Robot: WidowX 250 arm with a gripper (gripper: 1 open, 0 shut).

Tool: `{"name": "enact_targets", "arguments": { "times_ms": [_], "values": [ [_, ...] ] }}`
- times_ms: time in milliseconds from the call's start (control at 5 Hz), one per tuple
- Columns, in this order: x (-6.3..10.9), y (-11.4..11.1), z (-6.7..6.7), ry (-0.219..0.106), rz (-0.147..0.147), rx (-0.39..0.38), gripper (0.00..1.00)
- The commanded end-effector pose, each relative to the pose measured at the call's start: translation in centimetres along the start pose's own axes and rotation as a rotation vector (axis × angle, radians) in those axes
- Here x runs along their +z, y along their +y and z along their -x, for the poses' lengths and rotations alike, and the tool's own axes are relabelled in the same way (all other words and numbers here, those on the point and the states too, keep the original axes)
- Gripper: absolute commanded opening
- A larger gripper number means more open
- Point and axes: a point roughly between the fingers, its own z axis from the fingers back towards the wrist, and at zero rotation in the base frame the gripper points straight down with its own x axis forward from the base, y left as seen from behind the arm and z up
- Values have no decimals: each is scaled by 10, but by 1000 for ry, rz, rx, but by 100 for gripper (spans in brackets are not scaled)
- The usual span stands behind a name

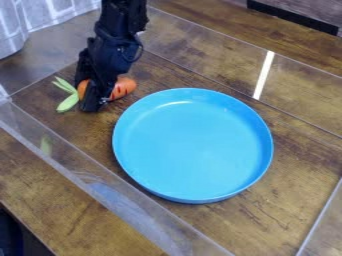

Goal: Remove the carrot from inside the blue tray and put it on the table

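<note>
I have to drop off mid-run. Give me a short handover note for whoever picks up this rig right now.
Gripper: down at the table, fingers either side of the carrot; from this view I cannot tell whether it is gripping or has let go.
Carrot: lying on the table, left of the blue tray, clear of its rim, leafy top pointing left.
Blue tray: nothing in it.
Done: carrot is out of the tray and down on the wood.
Left: confirm the fingers are released, then lift the arm straight up, watching that the carrot does not come up with it.
</note>
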Motion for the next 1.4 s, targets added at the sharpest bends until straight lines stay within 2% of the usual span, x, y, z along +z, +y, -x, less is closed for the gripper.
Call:
{"name": "enact_targets", "arguments": {
  "times_ms": [0,1200],
  "values": [
    [-9,5,11,15,25,28,0],
    [-20,6,20,43,66,14,0]
  ]
}}
